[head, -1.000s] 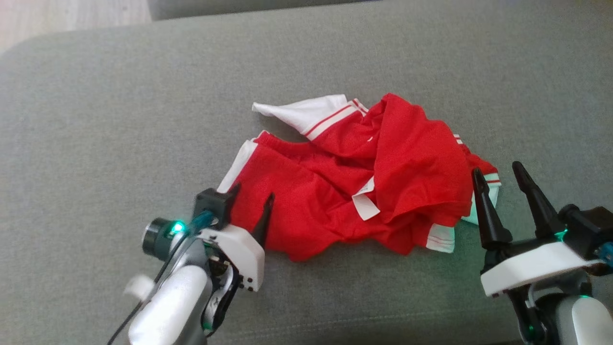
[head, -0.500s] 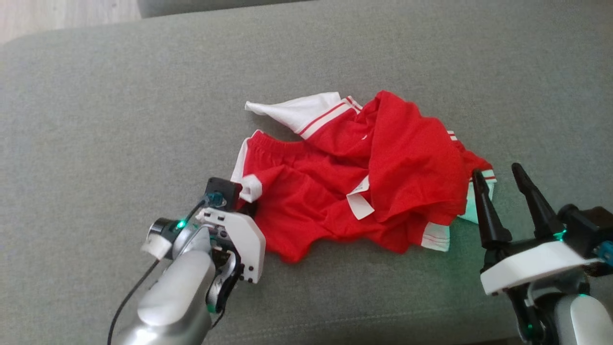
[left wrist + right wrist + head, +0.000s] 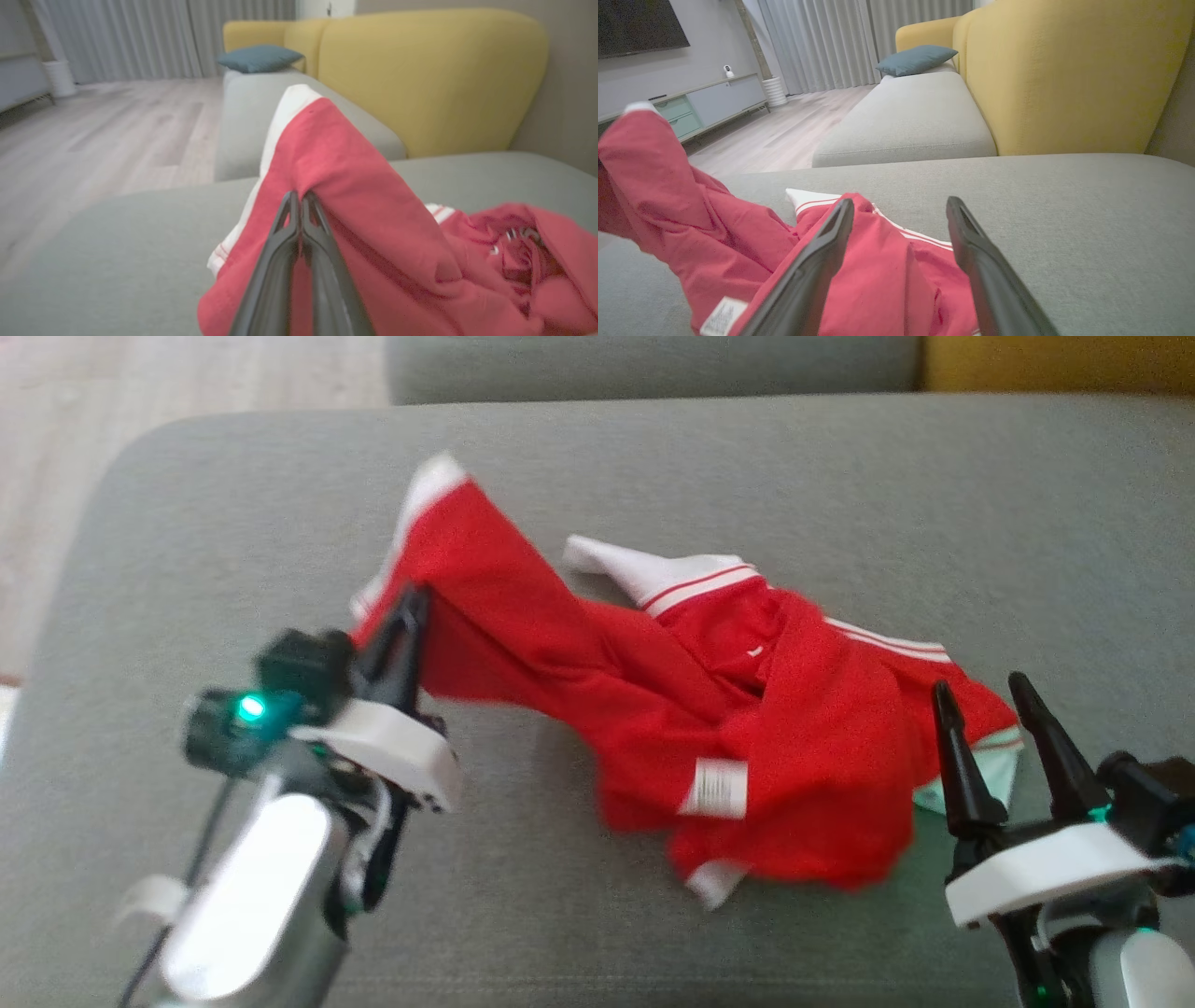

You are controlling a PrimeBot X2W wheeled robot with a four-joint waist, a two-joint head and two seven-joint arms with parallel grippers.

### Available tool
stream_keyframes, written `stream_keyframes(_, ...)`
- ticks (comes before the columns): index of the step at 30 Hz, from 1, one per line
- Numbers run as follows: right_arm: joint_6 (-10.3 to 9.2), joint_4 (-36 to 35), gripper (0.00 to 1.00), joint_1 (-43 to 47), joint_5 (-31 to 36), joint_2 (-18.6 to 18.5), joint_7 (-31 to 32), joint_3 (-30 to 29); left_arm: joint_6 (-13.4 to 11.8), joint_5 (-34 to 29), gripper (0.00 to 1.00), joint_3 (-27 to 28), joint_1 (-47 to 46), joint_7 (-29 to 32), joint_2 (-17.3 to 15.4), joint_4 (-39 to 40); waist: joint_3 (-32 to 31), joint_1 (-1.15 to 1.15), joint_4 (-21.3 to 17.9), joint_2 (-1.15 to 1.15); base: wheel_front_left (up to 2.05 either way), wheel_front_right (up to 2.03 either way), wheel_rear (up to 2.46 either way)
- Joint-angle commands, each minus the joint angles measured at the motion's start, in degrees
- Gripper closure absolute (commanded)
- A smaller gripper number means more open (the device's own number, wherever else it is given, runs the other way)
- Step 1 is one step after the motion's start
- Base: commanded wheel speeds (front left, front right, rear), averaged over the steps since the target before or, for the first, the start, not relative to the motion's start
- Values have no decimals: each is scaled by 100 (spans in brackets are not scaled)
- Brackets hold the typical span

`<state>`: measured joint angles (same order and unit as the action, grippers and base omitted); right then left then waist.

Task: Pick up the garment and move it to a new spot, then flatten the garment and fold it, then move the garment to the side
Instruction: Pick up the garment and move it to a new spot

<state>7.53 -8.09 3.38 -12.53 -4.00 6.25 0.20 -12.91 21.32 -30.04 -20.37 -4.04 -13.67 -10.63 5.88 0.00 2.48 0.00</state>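
Pale wood floor (image 3: pixel 187 373) lay beyond the grey sofa seat (image 3: pixel 597 457) at far left. The left tool (image 3: pixel 411 602) was closed on a white-edged corner of the red garment (image 3: pixel 747 728), holding it up off the seat. From there the cloth ran long, down and rightward, into a crumpled heap on the seat. Its white label (image 3: pixel 717 789) was too blurred to read. The right tool (image 3: pixel 979 684) stood open at the heap's right edge, gripping nothing; a yellow backrest (image 3: pixel 1055 359) rose behind.

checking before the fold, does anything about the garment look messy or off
The red garment is crumpled, not flat: one end hangs raised in the shut left gripper, the rest lies bunched on the grey cushion, with a white label showing outward.
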Motion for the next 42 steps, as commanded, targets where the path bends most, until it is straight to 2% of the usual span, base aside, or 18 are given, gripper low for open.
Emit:
stream_keyframes(1,-4,-231,0,-56,-18,12,-14,108,-111,-66,100,396,-195,-89,-265,552,-159,0,274,0,0,0,0)
stream_keyframes(4,-4,-244,0,-22,-37,26,-4,108,-204,-102,100,573,-240,-64,-455,973,-206,0,428,0,0,0,0)
stream_keyframes(7,-4,-258,0,24,-69,47,4,102,-305,-188,100,841,-434,44,-768,1426,-245,0,672,0,0,0,0)
stream_keyframes(8,-4,-265,0,42,-82,56,10,111,-322,-229,100,1005,-630,158,-973,1609,-243,0,818,0,0,0,0)
stream_keyframes(13,-4,-300,0,0,-88,69,35,154,-99,-119,100,1290,-1288,327,-1298,1455,-135,0,1085,0,0,0,0)
stream_keyframes(18,-4,-328,0,-134,-76,44,52,224,218,378,100,1563,-1803,325,-1277,494,69,0,1126,0,0,0,0)
stream_keyframes(27,-4,-432,0,-334,-106,-145,145,297,495,930,100,1920,-1859,81,-1251,-1750,582,0,897,0,0,0,0)
stream_keyframes(28,-4,-479,0,-379,-102,-196,175,290,575,1077,100,1981,-1785,1,-1163,-2279,713,0,832,0,0,0,0)
stream_keyframes(33,-4,-597,0,-482,-112,-315,236,257,897,1379,100,2096,-1650,-464,-874,-3372,999,0,693,0,0,0,0)
stream_keyframes(34,-4,-613,0,-498,-113,-330,237,239,972,1433,93,2117,-1638,-593,-794,-3532,1037,0,676,0,0,0,0)
stream_keyframes(35,-4,-625,0,-513,-113,-343,233,220,1032,1473,57,2139,-1631,-714,-725,-3672,1061,0,661,0,0,0,0)
stream_keyframes(36,-4,-628,0,-526,-114,-354,229,208,1059,1475,0,2159,-1622,-838,-681,-3782,1070,0,644,0,0,0,0)
stream_keyframes(40,-4,-592,0,-576,-107,-356,178,177,1063,1340,0,2263,-1432,-1077,-576,-3882,996,0,544,0,0,0,0)
stream_keyframes(42,-4,-554,0,-575,-102,-335,139,166,964,1118,0,2441,-1235,-1090,-577,-3484,908,0,501,0,0,0,0)
